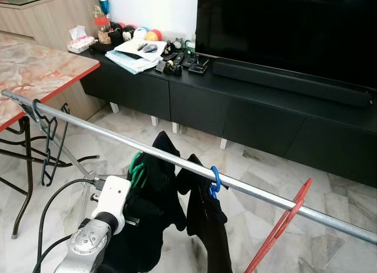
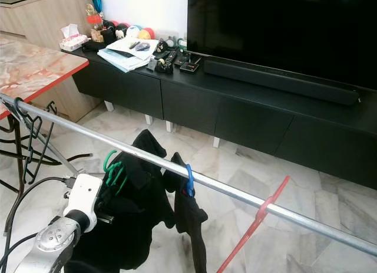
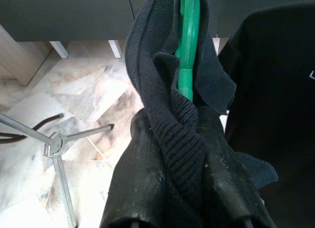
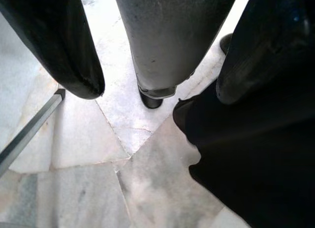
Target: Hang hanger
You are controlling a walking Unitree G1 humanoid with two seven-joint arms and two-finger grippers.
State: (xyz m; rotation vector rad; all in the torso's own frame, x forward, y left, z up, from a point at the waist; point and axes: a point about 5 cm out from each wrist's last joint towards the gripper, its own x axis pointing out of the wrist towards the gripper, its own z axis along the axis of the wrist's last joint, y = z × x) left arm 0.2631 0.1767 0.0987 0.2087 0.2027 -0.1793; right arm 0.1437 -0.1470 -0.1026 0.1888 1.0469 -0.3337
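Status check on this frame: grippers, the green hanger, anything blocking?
Left gripper shut on green hanger and its dark garment, at the rail. Right gripper open, idle. Blue hanger close beside.

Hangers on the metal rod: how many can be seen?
3: black hanger near the rod's left end, blue hanger mid-rod, red hanger rightmost. Clothes may hide more.
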